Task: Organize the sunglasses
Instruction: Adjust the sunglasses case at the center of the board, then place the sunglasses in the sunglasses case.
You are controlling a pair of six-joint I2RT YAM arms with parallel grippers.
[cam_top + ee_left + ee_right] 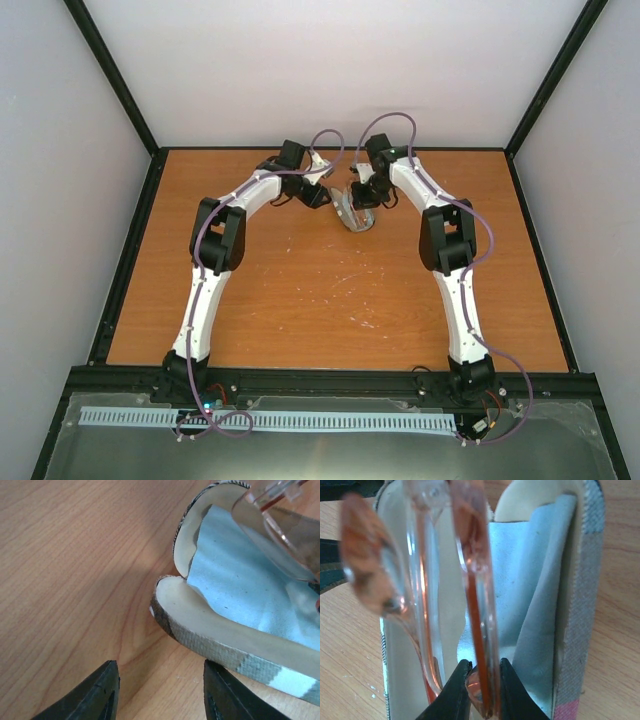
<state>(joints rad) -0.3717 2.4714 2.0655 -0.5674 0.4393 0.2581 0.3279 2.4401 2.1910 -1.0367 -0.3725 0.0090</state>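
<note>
Seating the sunglasses [475,580] in the case looks to be the step in hand. The right gripper [482,692] has its 2 fingers pinched tight on the rim of 1 orange-pink lens, and the pair stands on edge over the open mouth of the case [590,605]. Whether the frame touches the lining I cannot tell (the lenses are too close to the right wrist camera to be sharp). A light blue cloth [530,580] lies inside the case, at 3 o'clock of the glasses in that view, with the striped outer wall beyond it, further toward 3 o'clock.

From above, glasses and case sit together at 12 o'clock of the table [300,300] centre, between the 2 wrists. The left gripper [162,695] sits just beside the case, which lies at 2 o'clock of its fingertips in the left wrist view. Its jaws stand partly apart with only bare wood between them, holding nothing.

The next move, in my judgement, calls for the right arm to ease the pair down flat onto the cloth without snagging it, then let go. The left gripper is well placed to steady the case or fold the flap shut.

No brand, label or writing can be read anywhere. The case shows only woven tan, pale blue and pink stripes.
</note>
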